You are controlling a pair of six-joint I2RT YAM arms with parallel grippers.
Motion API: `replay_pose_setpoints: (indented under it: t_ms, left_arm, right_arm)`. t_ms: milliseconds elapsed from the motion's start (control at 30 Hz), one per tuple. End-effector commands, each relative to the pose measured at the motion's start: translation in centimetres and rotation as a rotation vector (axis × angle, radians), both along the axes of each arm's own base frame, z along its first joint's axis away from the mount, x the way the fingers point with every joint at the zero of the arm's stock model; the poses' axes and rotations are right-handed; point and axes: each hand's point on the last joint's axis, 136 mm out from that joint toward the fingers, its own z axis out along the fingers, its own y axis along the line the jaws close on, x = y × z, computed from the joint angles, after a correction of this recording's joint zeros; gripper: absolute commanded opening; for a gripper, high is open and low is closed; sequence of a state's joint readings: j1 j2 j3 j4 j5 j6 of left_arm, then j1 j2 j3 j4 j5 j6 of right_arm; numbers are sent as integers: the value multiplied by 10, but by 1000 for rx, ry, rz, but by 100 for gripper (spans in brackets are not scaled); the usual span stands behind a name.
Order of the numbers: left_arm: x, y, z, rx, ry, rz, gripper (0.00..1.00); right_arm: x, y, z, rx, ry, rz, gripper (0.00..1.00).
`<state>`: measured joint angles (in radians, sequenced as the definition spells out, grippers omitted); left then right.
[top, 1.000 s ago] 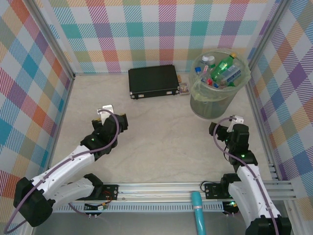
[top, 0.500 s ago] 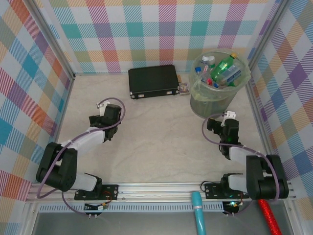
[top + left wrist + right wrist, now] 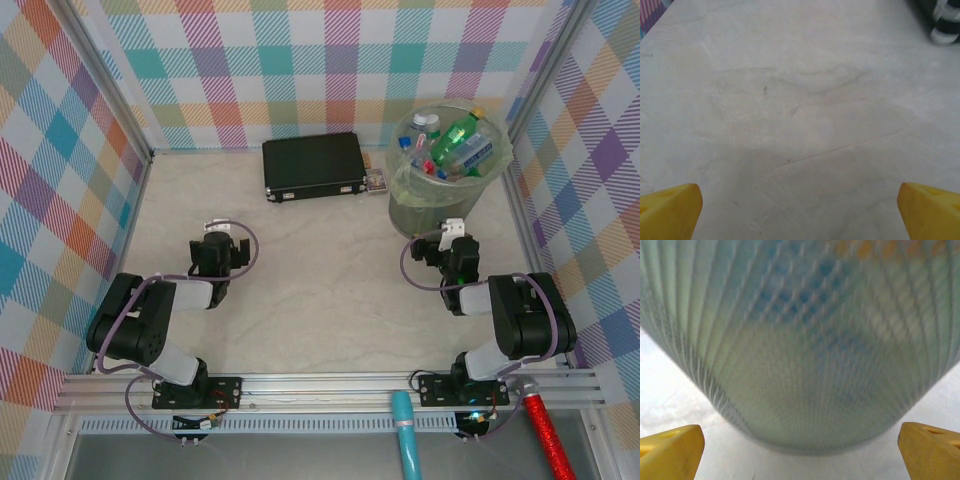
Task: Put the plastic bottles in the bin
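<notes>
Here, ribbed translucent round bin (image 3: 800, 340)

One bin (image 3: 432, 215), one black case (image 3: 313, 165), bottles (image 3: 455, 145) piled, count unclear

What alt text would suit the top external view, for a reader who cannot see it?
A pale-green bin at the far right of the table holds the plastic bottles; a flat black case lies to its left. Both arms are folded low, the left gripper over bare table, the right gripper close before the bin.
</notes>
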<state>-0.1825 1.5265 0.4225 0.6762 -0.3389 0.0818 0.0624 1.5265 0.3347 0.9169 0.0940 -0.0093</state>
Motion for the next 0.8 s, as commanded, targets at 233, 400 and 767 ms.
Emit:
replay_pose_setpoints:
  t_ms: [233, 400, 767]
  left_arm:
    - [18, 2, 13, -140, -113, -64, 99]
    - [18, 1, 13, -143, -111, -67, 99]
    - [18, 1, 13, -143, -111, -67, 99]
  right_arm:
    - [12, -9, 8, 8, -4, -41, 99]
    - [12, -8, 8, 10, 0, -40, 99]
    - [12, -8, 7, 13, 3, -37, 99]
